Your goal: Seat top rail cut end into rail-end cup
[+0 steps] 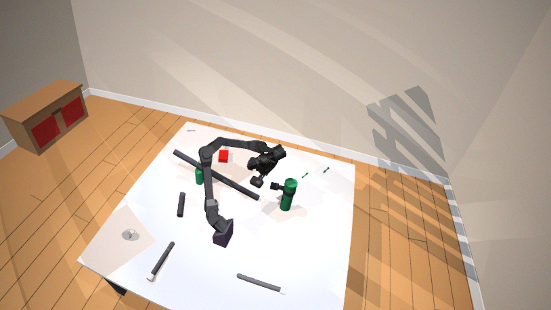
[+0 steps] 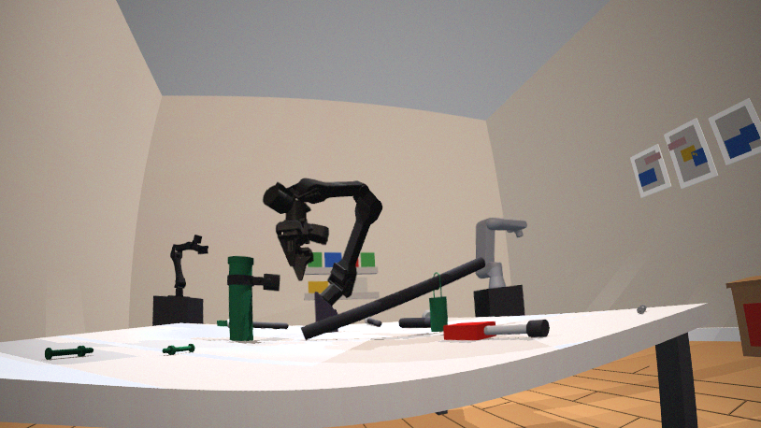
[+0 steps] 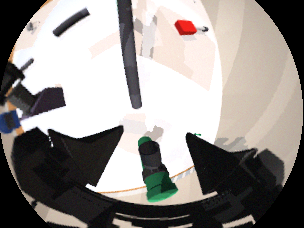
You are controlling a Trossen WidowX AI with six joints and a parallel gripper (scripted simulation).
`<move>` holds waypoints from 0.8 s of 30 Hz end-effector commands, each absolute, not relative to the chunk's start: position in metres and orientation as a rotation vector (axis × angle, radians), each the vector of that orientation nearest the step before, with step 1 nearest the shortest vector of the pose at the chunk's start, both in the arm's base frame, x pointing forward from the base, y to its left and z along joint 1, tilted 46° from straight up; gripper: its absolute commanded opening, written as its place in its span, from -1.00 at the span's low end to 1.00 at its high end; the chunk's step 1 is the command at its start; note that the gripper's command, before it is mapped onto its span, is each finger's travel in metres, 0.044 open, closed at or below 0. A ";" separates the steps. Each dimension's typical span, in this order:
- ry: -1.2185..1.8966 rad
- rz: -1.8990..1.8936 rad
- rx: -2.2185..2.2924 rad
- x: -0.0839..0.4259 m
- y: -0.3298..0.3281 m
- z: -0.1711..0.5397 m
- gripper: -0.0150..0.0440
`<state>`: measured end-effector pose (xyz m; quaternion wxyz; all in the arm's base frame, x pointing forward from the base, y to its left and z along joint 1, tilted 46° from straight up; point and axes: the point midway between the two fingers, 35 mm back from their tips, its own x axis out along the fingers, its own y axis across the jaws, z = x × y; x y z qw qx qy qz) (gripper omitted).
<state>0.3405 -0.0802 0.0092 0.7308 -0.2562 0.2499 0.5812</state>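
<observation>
The dark fence rail [image 1: 235,186] [image 2: 394,300] [image 3: 130,60] slants through the wire loop of the short green loop cap [image 1: 199,176] [image 2: 437,314]. Its lower end is down at the table, short of the post. The big green post [image 1: 285,204] [image 2: 240,316] [image 3: 161,188] stands upright. Its black brace band [image 1: 288,192] [image 2: 239,279] sits high, near the cap. The black rail-end cup [image 1: 274,186] [image 2: 271,281] [image 3: 150,152] points toward the rail and is empty. My gripper [image 1: 258,181] [image 2: 302,268] [image 3: 155,132] is open and empty, above the gap between rail end and cup, touching neither.
A red-headed tool [image 1: 223,156] [image 2: 467,331] [image 3: 185,27] lies behind the rail. Two green bolts [image 1: 304,174] [image 1: 325,169] lie beyond the post. A short dark tube [image 1: 181,204] and two white-ended rods [image 1: 162,258] [image 1: 258,282] lie on the base's side.
</observation>
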 end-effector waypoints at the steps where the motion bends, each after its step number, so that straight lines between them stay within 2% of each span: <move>1: 0.699 1.119 -0.294 0.337 -0.078 0.044 1.00; 12: 1.004 0.631 0.556 0.314 -0.065 0.131 1.00; 24: 1.015 0.602 0.608 0.312 -0.064 0.136 1.00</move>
